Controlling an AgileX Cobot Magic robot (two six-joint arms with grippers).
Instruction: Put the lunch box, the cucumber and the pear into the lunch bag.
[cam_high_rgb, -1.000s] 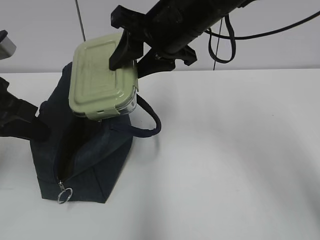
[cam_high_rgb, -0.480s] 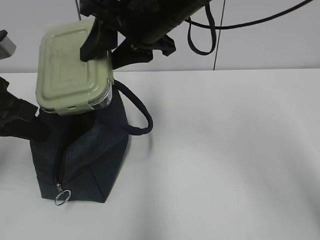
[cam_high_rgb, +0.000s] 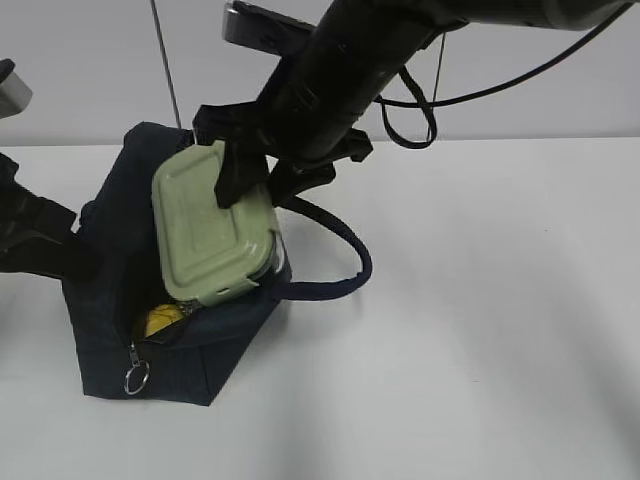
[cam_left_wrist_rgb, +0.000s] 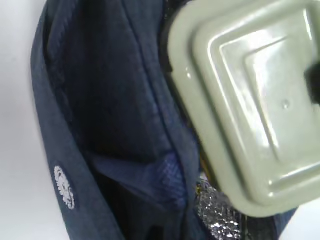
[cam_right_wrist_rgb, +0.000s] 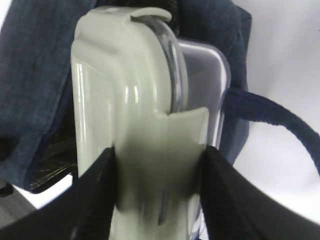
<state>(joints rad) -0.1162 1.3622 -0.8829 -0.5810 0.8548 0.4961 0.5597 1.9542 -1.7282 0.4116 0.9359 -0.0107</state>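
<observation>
The pale green-lidded lunch box (cam_high_rgb: 208, 238) is tilted, its lower end in the open mouth of the navy lunch bag (cam_high_rgb: 112, 230). My right gripper (cam_high_rgb: 258, 185) is shut on the box's upper end; in the right wrist view its fingers (cam_right_wrist_rgb: 97, 200) clamp the lid and clear body (cam_right_wrist_rgb: 125, 100). A yellow pear (cam_high_rgb: 160, 320) shows inside the bag below the box. My left gripper (cam_high_rgb: 75, 260) sits shut at the bag's left wall, pinching fabric (cam_left_wrist_rgb: 115, 100). The box lid (cam_left_wrist_rgb: 250, 100) fills that view's right side. The cucumber is hidden.
The bag's padded handle (cam_high_rgb: 340, 272) loops out to the right onto the white table (cam_high_rgb: 480, 320). A metal zipper ring (cam_high_rgb: 136, 378) hangs at the bag's front corner. Silver lining (cam_left_wrist_rgb: 215, 220) shows inside the bag.
My right gripper has swung the lunch box from high over the bag's left side down into the bag mouth. The mouth now gapes wider and the pear shows.
</observation>
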